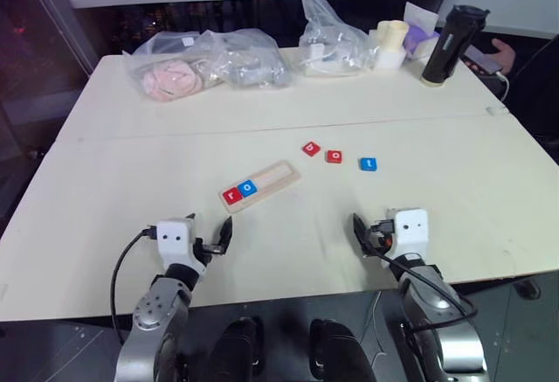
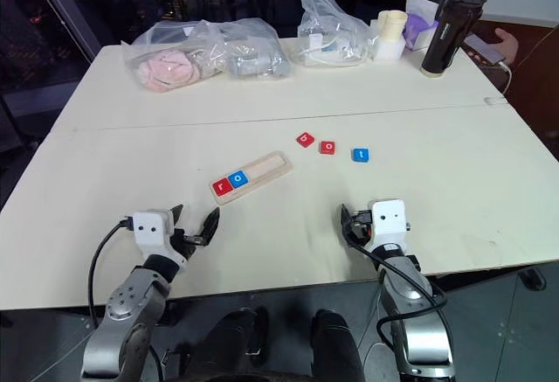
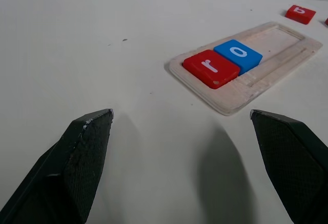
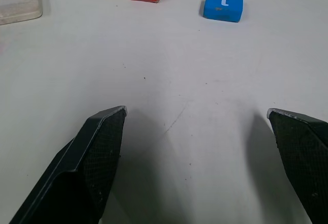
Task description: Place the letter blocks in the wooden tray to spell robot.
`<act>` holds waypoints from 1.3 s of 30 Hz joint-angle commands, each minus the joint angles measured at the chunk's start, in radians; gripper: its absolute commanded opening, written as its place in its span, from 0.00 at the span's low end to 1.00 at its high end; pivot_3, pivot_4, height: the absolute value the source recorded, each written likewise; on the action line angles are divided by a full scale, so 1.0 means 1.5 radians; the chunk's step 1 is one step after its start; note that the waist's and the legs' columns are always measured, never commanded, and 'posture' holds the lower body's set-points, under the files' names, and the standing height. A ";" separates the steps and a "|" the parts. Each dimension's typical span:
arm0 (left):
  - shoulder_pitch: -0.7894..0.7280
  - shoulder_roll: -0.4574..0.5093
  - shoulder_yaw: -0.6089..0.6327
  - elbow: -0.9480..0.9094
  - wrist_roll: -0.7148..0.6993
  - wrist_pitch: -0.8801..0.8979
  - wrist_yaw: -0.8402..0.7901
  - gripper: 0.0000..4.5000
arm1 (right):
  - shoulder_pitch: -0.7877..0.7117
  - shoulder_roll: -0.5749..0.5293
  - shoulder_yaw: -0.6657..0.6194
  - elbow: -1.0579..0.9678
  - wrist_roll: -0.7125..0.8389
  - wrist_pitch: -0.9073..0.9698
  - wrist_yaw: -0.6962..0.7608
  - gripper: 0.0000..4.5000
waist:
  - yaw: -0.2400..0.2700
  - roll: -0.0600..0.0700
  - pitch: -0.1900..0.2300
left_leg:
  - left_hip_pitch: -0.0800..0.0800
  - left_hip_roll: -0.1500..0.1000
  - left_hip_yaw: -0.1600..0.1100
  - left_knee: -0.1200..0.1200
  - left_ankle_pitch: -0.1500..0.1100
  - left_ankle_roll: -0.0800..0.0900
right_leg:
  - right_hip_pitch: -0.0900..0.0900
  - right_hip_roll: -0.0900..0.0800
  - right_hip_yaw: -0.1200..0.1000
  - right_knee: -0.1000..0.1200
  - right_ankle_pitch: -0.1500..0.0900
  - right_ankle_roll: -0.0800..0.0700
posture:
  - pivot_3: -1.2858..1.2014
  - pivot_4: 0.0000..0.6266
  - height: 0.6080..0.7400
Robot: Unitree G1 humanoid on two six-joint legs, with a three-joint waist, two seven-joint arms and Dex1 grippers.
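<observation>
The wooden tray [image 1: 259, 186] lies at an angle on the pale table [image 1: 131, 163], near the middle and ahead of the left gripper [image 1: 212, 235]. Two letter blocks sit side by side in the end of the tray's recess nearest the robot: a red r [image 3: 211, 68] at the very end and a blue o [image 3: 238, 55] touching it. The rest of the recess is bare wood. In the right wrist view only one corner of the tray shows, cut off at the frame edge.

Three blocks lie loose on the table beyond and to the right of the tray, in a loose row, apart from one another: a red b [image 1: 311, 149], a red o [image 1: 334, 156] and a blue t [image 1: 368, 164]. The b is cut by the frame edge in the right wrist view.

Both grippers are low over the near edge of the table. The left gripper's fingers [image 3: 84, 152] stand wide apart with nothing between them. The right gripper [image 1: 367, 235] is likewise spread wide and empty, its fingers [image 4: 100, 152] over bare table short of the blue t.

At the far edge, clear plastic bags [image 1: 210, 63] hold items too crumpled to identify. A dark flask [image 1: 450, 43] stands at the far right, and a person's hand [image 1: 504, 52] shows partly beside it.
</observation>
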 commanded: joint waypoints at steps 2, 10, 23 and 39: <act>0.006 0.010 0.006 -0.037 -0.005 0.000 -0.007 1.00 | 0.005 -0.002 0.011 -0.001 -0.001 0.001 0.010 0.99 | 0.000 0.000 0.000 | 0.000 0.000 0.000 0.000 0.000 0.000 | 0.000 0.000 0.000 0.000 0.000 0.000 | 0.52 0.24 0.98; 0.025 0.030 0.008 -0.069 -0.026 0.013 -0.027 1.00 | 0.014 -0.007 0.013 -0.010 -0.002 0.000 0.018 0.99 | 0.000 0.000 0.000 | 0.000 0.000 0.000 -0.001 0.000 0.000 | 0.000 0.000 0.000 -0.001 0.000 0.000 | 0.52 0.24 0.98; 0.008 0.072 0.043 -0.078 -0.098 -0.009 -0.107 1.00 | 0.001 -0.049 0.010 -0.087 -0.010 0.011 0.044 0.99 | 0.005 0.000 0.000 | 0.000 0.000 0.000 -0.002 0.000 0.000 | 0.000 0.000 0.000 -0.002 0.001 -0.001 | 0.52 0.24 0.98; -0.166 0.290 0.074 0.029 -0.214 0.069 -0.371 1.00 | -0.042 -0.135 -0.010 -0.105 0.033 0.055 0.146 0.99 | 0.006 0.000 0.000 | 0.001 0.000 0.000 0.001 0.000 0.000 | 0.002 0.002 -0.001 -0.001 0.002 -0.003 | 0.52 0.24 0.98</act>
